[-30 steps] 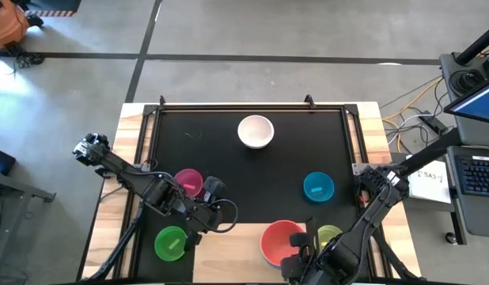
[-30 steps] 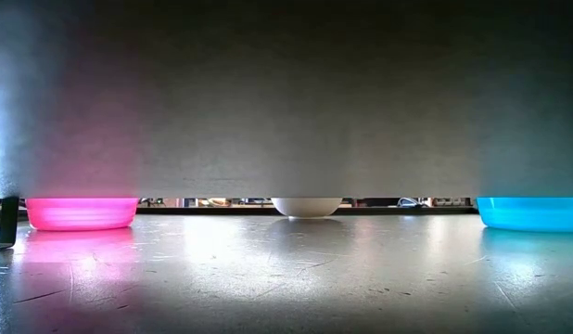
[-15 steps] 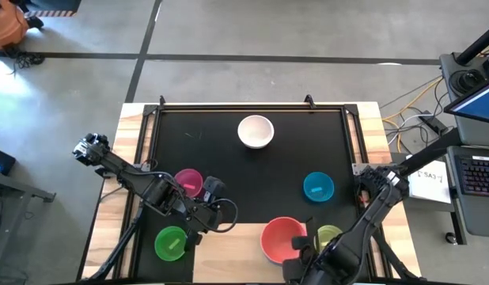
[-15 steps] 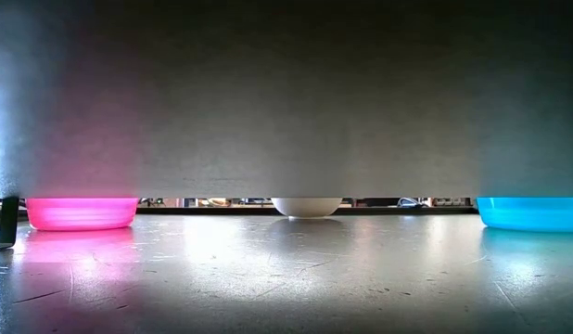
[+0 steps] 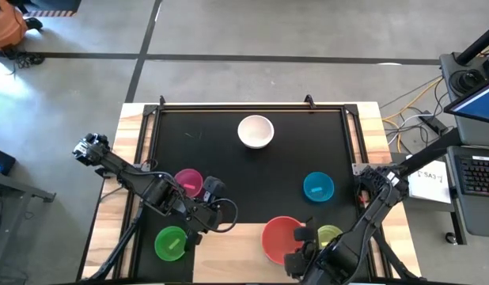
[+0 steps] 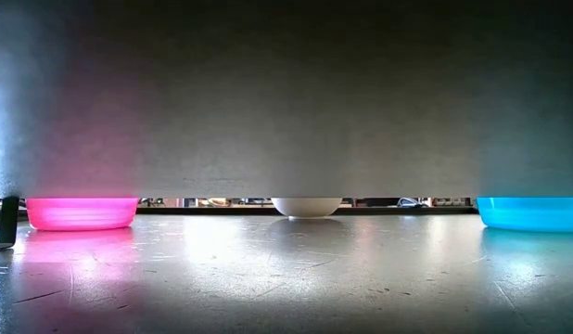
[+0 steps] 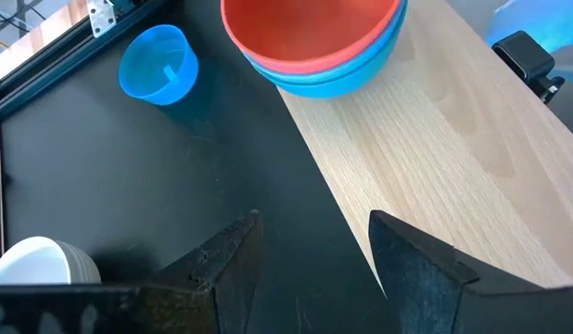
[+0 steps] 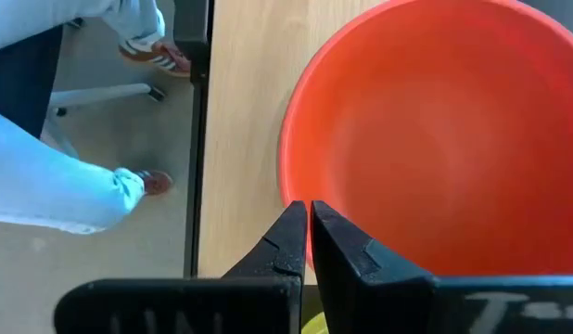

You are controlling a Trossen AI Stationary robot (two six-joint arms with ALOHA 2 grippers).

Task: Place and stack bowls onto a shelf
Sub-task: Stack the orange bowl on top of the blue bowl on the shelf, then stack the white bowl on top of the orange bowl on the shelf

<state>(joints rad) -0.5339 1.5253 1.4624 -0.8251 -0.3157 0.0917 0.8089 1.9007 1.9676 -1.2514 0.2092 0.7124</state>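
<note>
— Where is the right gripper (image 8: 309, 243)?

— Low at the near edge of the table (image 5: 134, 127), over the light-wood shelf (image 7: 435, 158). Its fingers (image 8: 285, 243) are pressed together, holding nothing, with their tips at the rim of the red bowl (image 5: 282, 239), which lies just ahead of them.

— Is the red bowl alone?

— No. In the left wrist view it is nested in a grey-blue bowl (image 7: 356, 79), and that stack sits on the shelf. A yellow-green bowl (image 5: 330, 235) shows just beside the right fingers, on the side away from the left arm.

— And the left gripper (image 7: 312, 243)?

— It hangs over the boundary between the black mat (image 5: 229, 166) and the shelf, fingers (image 7: 412, 264) apart, empty. The stack is well ahead of them; the cyan bowl (image 5: 318, 187) lies farther off on the mat, and the white bowl (image 5: 255, 131) nearer.

— The other bowls?

— The magenta bowl (image 5: 188, 181) is on the mat close behind the left gripper, the green bowl (image 5: 171, 242) near the left arm at the mat's near edge. Beyond the table's edge, the right wrist view shows a person's legs (image 8: 55, 186) and shoes.
</note>
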